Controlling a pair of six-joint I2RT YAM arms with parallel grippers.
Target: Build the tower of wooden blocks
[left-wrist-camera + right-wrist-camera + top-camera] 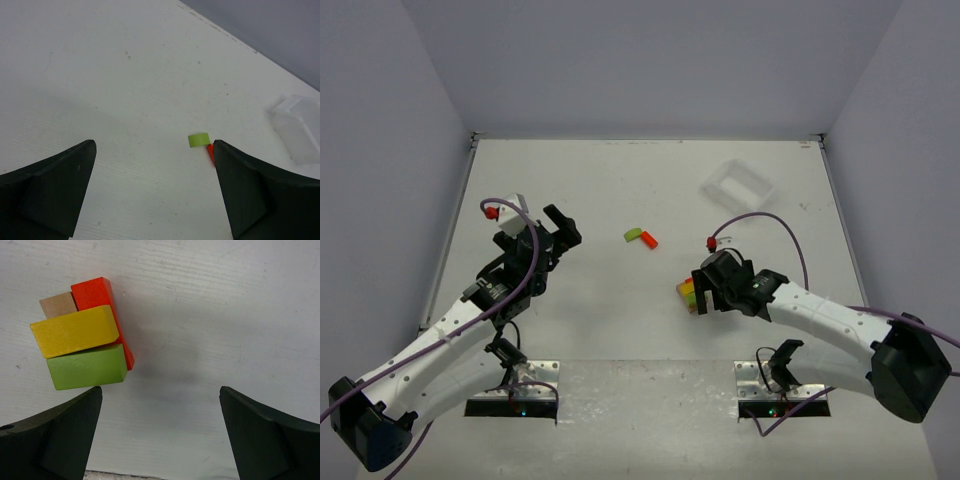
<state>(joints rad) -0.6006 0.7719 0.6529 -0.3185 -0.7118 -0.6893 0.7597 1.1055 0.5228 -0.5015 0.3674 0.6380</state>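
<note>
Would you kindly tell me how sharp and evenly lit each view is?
Top external: soft, even light, the white tray faint against the table. Left wrist: greyish, the loose green block slightly soft. Right wrist: the wood block tower crisp, casting a faint shadow rightwards.

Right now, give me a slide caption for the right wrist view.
Open right gripper near a four-colour block stack: green, yellow, red, tan, on the white table.

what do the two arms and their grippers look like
The left arm and right arm have white links with black joints. A purple cable runs along each. The left gripper and right gripper are black, with wide wedge-shaped jaws.
</note>
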